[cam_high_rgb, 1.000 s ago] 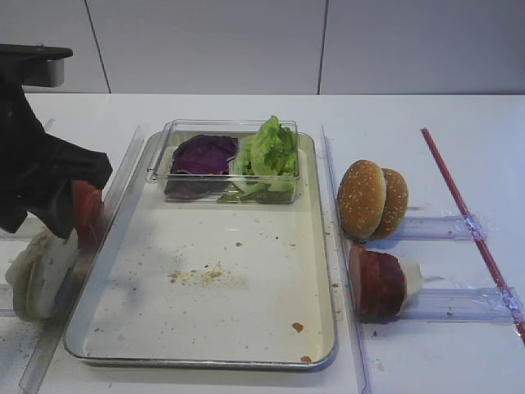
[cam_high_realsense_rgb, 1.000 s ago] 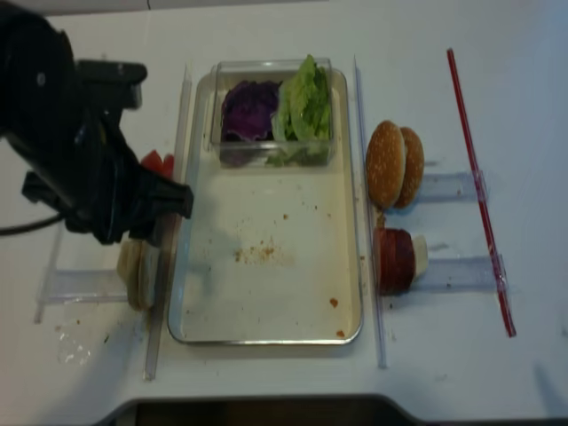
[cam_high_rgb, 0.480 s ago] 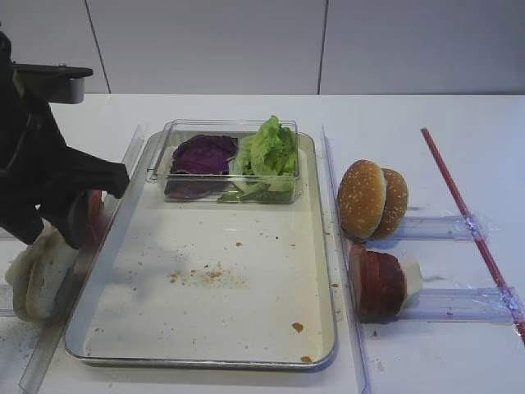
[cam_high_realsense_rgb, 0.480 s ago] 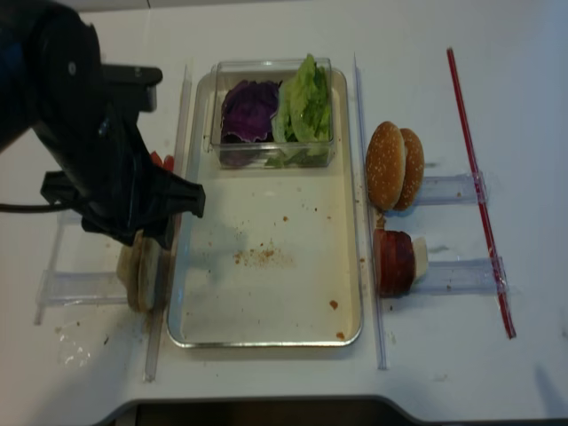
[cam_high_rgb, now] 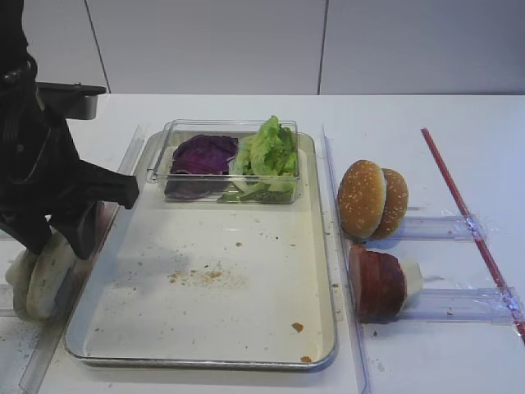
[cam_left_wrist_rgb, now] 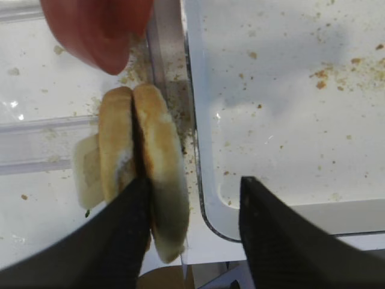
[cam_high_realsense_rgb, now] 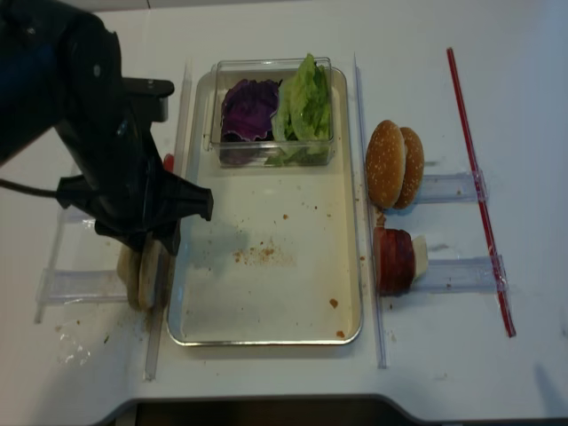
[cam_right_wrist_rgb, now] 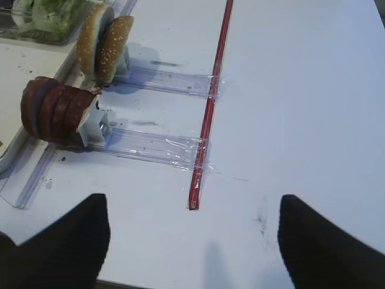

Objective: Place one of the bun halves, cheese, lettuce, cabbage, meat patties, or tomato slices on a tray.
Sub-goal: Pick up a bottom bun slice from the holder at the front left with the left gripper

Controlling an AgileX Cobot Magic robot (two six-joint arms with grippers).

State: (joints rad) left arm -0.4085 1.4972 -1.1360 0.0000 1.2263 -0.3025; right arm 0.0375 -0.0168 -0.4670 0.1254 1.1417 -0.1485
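Bun halves (cam_left_wrist_rgb: 141, 174) stand on edge in a short row just outside the left rim of the tray (cam_high_rgb: 205, 308), held in a clear plastic rack, with a tomato slice (cam_left_wrist_rgb: 99, 30) beyond them in the same row. Your left gripper (cam_left_wrist_rgb: 192, 223) is about half open: in the wrist view one finger lies against the seam between two halves and the other hangs over the tray's corner, so the half nearest the tray sits between them, not yet pinched. Your right gripper (cam_right_wrist_rgb: 189, 241) hovers spread over bare table, well apart from the meat patties (cam_right_wrist_rgb: 54, 114) and sesame buns (cam_right_wrist_rgb: 102, 42), holding nothing.

Treat the bun as light, soft and crumbly; it will likely dent or tear if you squeeze hard, and the crumbs around it suggest it sheds easily. Take it across its flat faces, low enough to catch the middle of the disc rather than the thin tan rim. Close gently, then lift straight up so its neighbour stays upright.
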